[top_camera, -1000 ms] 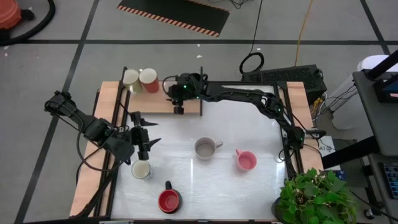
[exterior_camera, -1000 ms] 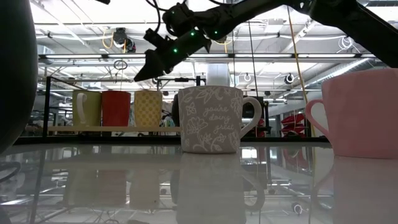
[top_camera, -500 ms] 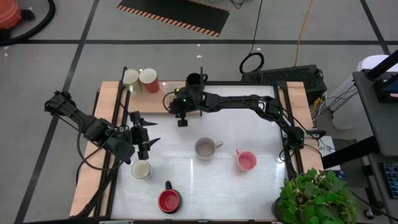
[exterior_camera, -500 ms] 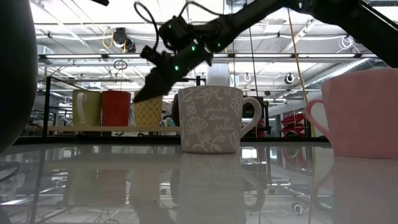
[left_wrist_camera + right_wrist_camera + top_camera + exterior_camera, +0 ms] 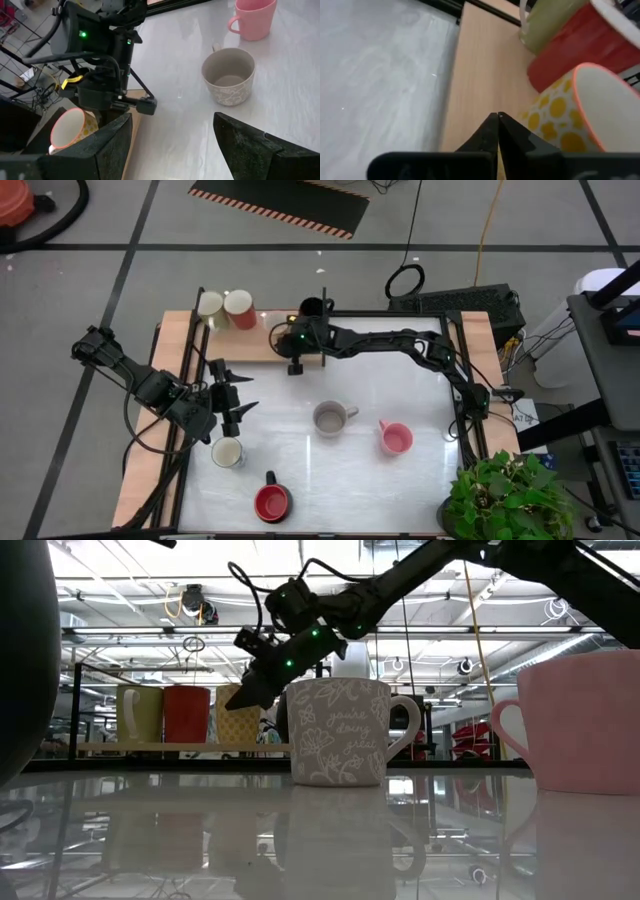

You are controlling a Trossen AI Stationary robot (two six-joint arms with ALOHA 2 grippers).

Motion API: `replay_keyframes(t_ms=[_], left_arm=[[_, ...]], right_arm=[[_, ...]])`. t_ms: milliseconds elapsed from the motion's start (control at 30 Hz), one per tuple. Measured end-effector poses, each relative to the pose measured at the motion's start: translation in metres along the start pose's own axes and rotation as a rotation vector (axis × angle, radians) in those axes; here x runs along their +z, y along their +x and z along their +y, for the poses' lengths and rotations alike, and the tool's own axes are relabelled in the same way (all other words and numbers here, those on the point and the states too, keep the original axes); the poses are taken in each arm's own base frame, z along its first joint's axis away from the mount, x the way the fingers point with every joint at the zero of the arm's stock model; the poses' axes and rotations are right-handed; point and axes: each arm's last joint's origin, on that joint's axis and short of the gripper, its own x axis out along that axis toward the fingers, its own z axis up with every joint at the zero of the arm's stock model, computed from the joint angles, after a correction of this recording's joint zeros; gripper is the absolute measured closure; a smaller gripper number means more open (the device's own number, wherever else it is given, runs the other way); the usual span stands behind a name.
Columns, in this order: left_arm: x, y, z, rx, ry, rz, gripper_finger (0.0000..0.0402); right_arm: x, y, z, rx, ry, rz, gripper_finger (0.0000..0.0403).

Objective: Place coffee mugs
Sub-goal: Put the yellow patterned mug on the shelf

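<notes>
From above, the right gripper (image 5: 296, 367) hangs with fingers pressed together and nothing between them, over the near edge of the wooden shelf (image 5: 255, 346) at the far side of the white table (image 5: 400, 480). A cream mug (image 5: 210, 304) and a red mug (image 5: 240, 308) stand at the shelf's far left, and a black mug (image 5: 312, 308) sits just beyond the right arm. Four mugs wait on the table: grey (image 5: 329, 418) at centre, pink (image 5: 396, 438) to its right, white (image 5: 228, 452) near left, and another red mug (image 5: 271, 502) at the near edge. The left gripper (image 5: 232, 402), fingers spread wide and empty, hovers just beyond the white mug, plainly the closest arm to it; the grey mug lies nearest the right gripper, toward the near side, handle pointing right.

At table height, the right gripper (image 5: 245, 695) points down left of the grey mug (image 5: 340, 732); the shelf holds cream (image 5: 139, 714), red (image 5: 187, 714) and yellow-patterned (image 5: 239, 716) mugs upright in a row.

The left wrist view shows the grey mug (image 5: 228, 75) and the pink mug (image 5: 252, 18) empty and upright.

The right wrist view shows its closed fingertips (image 5: 496, 131) above bare shelf (image 5: 480, 75), beside a yellow-spotted mug (image 5: 570, 115).
</notes>
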Motion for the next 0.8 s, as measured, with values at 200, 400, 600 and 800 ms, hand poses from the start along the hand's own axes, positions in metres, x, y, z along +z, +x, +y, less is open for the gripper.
replay_keyframes(t_ms=[200, 400, 600, 800], left_arm=[[0.0, 0.0, 0.0, 0.001, 0.006, 0.0, 0.0119], [0.0, 0.0, 0.0001, 0.001, 0.006, 0.0, 0.0119], [0.0, 0.0, 0.0001, 0.001, 0.006, 0.0, 0.0119], [0.0002, 0.0, 0.0004, 0.013, 0.005, -0.004, 0.0119]], right_arm=[[0.0028, -0.0002, -0.0051, -0.08, -0.016, -0.013, 0.04], [0.0054, -0.0005, -0.0061, -0.146, -0.061, -0.003, 0.0399], [0.0032, -0.0006, -0.0065, -0.182, -0.102, 0.044, 0.0399], [0.0025, -0.0007, -0.0105, -0.196, -0.118, 0.038, 0.0399]])
